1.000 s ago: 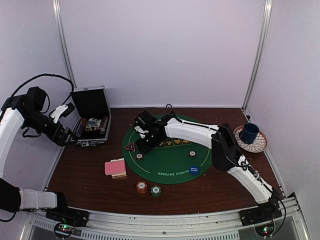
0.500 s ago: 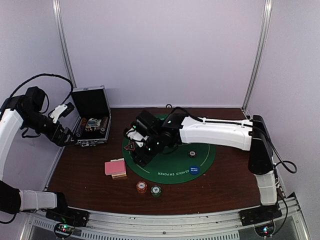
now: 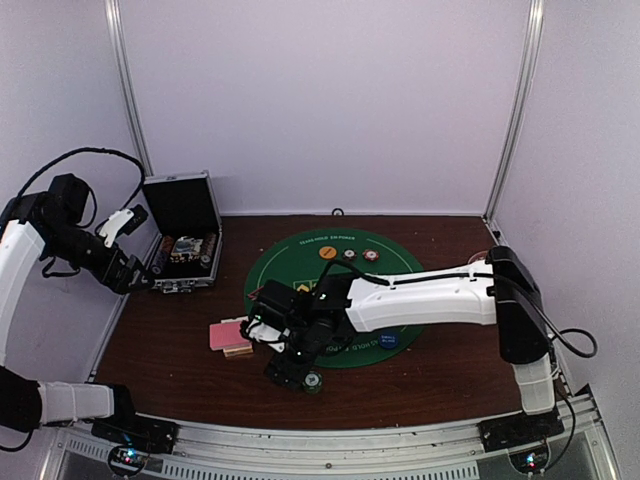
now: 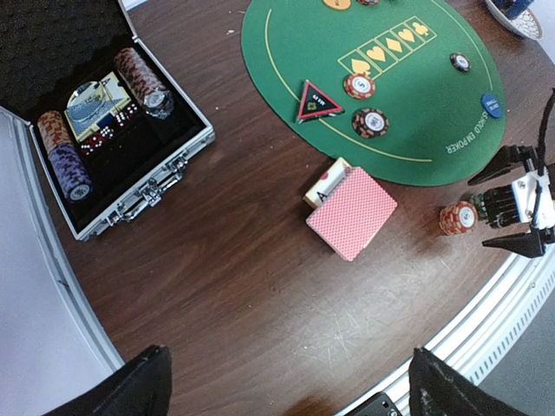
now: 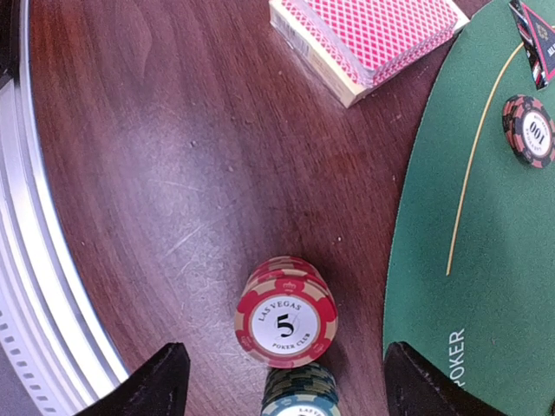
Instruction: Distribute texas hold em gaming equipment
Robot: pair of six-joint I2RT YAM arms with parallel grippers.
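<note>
**Change noted.** A second ago the right gripper [image 5: 284,364] was over the left part of the green mat [image 5: 486,260], by the red triangle [image 4: 316,102]. It has since travelled off the mat to the near edge of the table [image 5: 130,173] and now stands above two chip stacks. Its jaws have widened over that time. The left gripper [image 4: 290,381] has not moved.

**Jaws.** Right: apart and clamped on nothing, with clear gaps either side of the chips. Left: spread wide and holding nothing.

**Items.**
- The green chip stack [image 5: 300,397] sits between the right fingers.
- The red-and-white chip stack [image 5: 286,314] is just ahead of their tips. Its top chip is marked "5" and "Las Vegas Poker Club", and the chips below sit slightly askew.
- The deck of cards [image 5: 368,35] lies well ahead of the right jaws. It is pink-backed and a little fanned.
- The mat lies to the right of the right jaws.
- The open case [image 4: 104,130] lies ahead and left of the left jaws, with more chips racked inside.
</note>
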